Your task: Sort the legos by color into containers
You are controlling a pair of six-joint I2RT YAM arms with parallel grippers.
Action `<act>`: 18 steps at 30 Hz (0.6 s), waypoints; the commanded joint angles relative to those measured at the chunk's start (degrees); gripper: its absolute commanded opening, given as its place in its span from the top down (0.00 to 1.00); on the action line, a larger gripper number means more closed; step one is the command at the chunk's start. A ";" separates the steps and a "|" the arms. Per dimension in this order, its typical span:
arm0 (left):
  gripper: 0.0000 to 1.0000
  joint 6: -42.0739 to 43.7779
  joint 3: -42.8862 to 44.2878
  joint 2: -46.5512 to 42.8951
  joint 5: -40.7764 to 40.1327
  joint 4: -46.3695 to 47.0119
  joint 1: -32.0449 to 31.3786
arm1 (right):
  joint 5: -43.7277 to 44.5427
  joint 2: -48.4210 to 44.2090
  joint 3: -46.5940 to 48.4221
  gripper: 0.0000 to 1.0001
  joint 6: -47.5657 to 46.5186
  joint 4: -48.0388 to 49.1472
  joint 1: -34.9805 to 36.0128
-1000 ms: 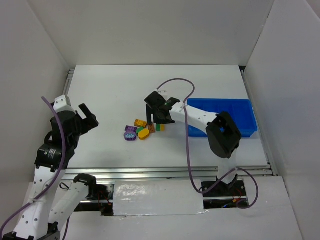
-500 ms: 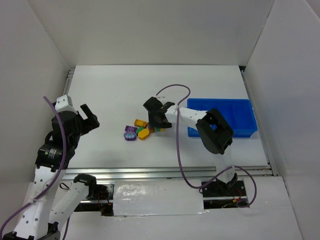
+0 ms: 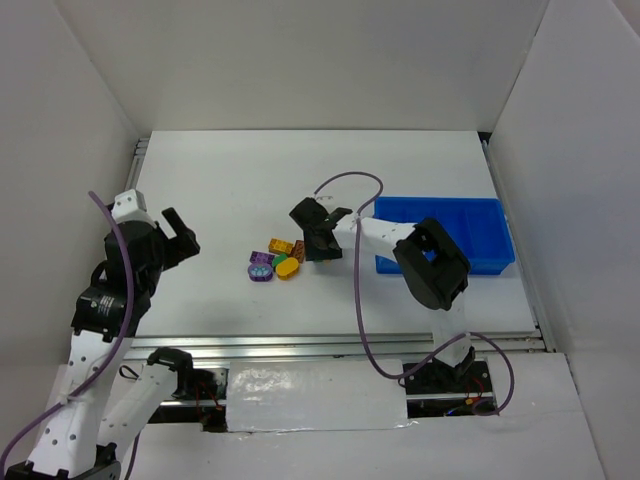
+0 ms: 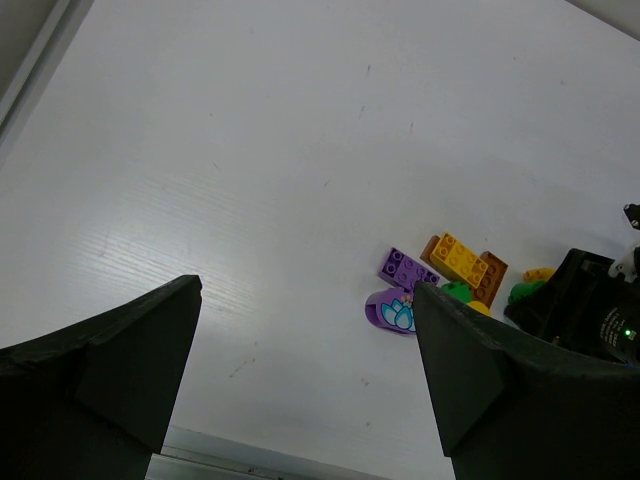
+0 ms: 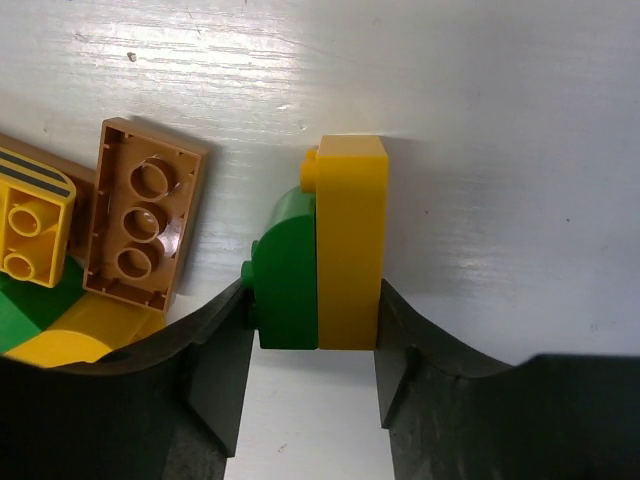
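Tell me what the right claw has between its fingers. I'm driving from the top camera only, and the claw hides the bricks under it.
Observer: The right claw has a green-and-yellow pair between its fingers: two bricks touching side by side.
Operator: Is it touching both sides?
Observer: Yes. One finger meets the green side, the other the yellow side.
Operator: Anything else caught in there?
Observer: No. The brown brick lies hollow side up outside the fingers, apart from the pair.
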 commanded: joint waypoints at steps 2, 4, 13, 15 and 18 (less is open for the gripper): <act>0.00 0.92 -0.27 0.15 0.63 2.50 -0.18 | 1.97 -2.52 0.08 0.77 -0.64 1.17 0.27; 0.00 0.92 -0.27 0.06 0.54 2.59 -0.18 | 2.15 -2.78 -0.09 0.91 -0.64 1.16 0.36; 0.00 -0.30 -2.02 2.69 31.29 8.55 -0.18 | -8.73 -27.45 -19.14 1.00 -14.15 19.24 7.10; 0.00 -4.67 -3.42 3.84 41.45 12.15 -0.26 | -9.98 -35.81 -23.36 1.00 -15.93 21.11 8.79; 0.03 -13.45 -7.73 4.90 55.80 21.13 -1.31 | -11.65 -45.39 -28.02 1.00 -15.59 24.88 10.29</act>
